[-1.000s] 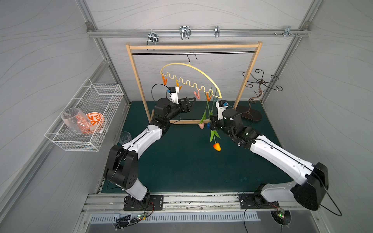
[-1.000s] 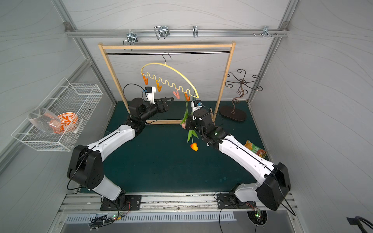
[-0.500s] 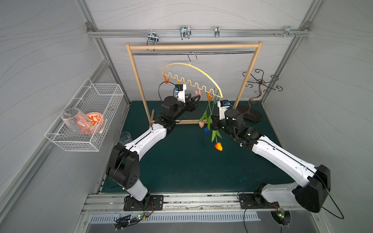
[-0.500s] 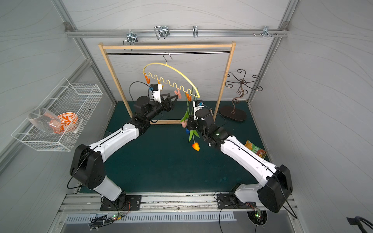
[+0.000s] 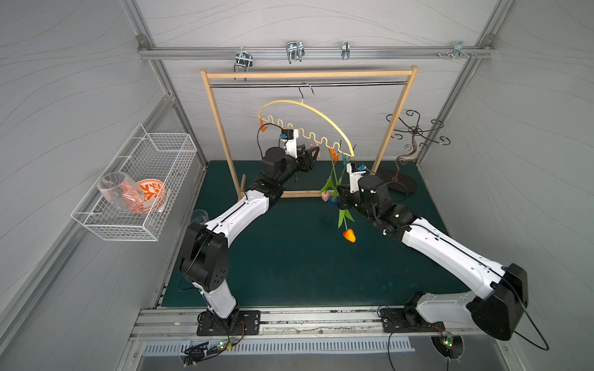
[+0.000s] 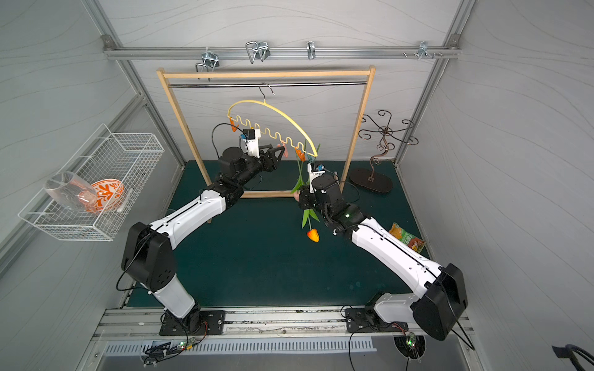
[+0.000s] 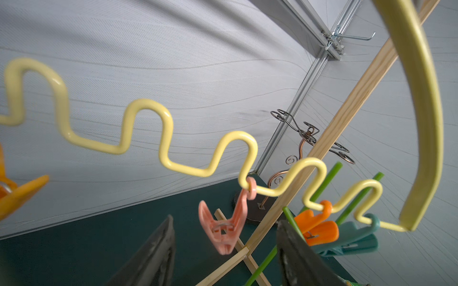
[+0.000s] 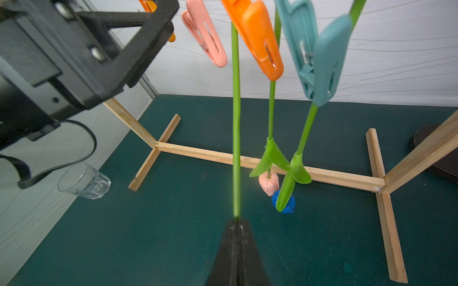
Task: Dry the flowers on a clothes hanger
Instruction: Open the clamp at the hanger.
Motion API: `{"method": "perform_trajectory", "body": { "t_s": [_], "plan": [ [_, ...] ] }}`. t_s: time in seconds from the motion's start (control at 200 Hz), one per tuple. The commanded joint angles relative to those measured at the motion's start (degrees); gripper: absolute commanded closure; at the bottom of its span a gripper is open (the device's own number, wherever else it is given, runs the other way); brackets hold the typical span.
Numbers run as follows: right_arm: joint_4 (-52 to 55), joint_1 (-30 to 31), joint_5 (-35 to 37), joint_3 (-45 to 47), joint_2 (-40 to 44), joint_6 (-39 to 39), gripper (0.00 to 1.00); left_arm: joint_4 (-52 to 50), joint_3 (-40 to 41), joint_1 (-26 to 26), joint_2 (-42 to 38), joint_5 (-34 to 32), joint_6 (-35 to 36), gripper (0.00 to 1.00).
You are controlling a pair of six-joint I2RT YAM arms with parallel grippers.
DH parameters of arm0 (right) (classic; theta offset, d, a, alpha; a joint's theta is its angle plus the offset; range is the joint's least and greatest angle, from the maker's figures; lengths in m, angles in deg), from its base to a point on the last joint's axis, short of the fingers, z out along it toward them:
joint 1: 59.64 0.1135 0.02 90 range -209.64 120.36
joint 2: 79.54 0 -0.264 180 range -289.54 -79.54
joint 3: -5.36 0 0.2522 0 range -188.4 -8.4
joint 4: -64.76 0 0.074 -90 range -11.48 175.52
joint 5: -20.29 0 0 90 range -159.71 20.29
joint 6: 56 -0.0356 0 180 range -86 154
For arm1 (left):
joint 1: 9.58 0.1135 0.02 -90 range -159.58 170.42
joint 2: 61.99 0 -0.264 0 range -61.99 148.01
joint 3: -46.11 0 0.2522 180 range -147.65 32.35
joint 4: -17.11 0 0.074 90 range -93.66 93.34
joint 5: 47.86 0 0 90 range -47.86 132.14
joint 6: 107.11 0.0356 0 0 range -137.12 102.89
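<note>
Two items lie in the wire basket (image 5: 170,151): a wine glass (image 5: 119,191) and a bowl (image 5: 151,192). The flowers (image 8: 277,156) hang at the clothes hanger (image 7: 148,102), two pinned, the third's stem clamped in the right gripper (image 8: 236,220). The left gripper (image 7: 225,221) stands open by a pink clothespin (image 7: 224,239).

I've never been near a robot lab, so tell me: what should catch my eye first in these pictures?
Tulips hung upside down: a pink tulip and a blue tulip are clipped to the yellow clothes hanger at the back. The right gripper pinches the stem of an orange tulip, holding it up beside them. The left gripper, open, reaches toward a free pink clothespin.
</note>
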Motion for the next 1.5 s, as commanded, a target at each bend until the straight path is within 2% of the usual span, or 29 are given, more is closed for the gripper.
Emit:
{"method": "perform_trajectory", "body": {
  "t_s": [0.0, 0.675, 0.975, 1.195, 1.375, 1.49],
  "plan": [
    [-1.25, -0.37, -0.30, -0.15, 0.92, 0.35, 1.00, 2.08, -3.73, 0.05, 1.61, 0.79, 0.14, 0.33],
    [-2.31, -0.86, -0.91, -0.78, -1.19, 0.80, 1.00, 1.85, -7.00, 0.05, 4.98, 0.22, -0.37, 0.34],
    [-3.10, -1.25, -1.48, -0.22, -1.43, 0.45, 1.00, 1.72, -7.92, 0.05, 5.71, 0.00, -1.36, 0.41],
    [-3.34, -1.30, -1.75, -0.37, -1.71, 0.32, 1.00, 1.67, -8.34, 0.05, 6.20, -0.61, -1.37, 0.42],
    [-3.34, -1.32, -1.85, -0.34, -1.86, 0.29, 1.00, 1.47, -9.16, 0.01, 6.73, -0.72, -1.61, 0.53],
    [-3.45, -1.31, -1.93, -0.32, -2.00, 0.32, 1.00, 1.43, -9.53, 0.05, 6.95, -0.88, -1.55, 0.55]
  ]
}}
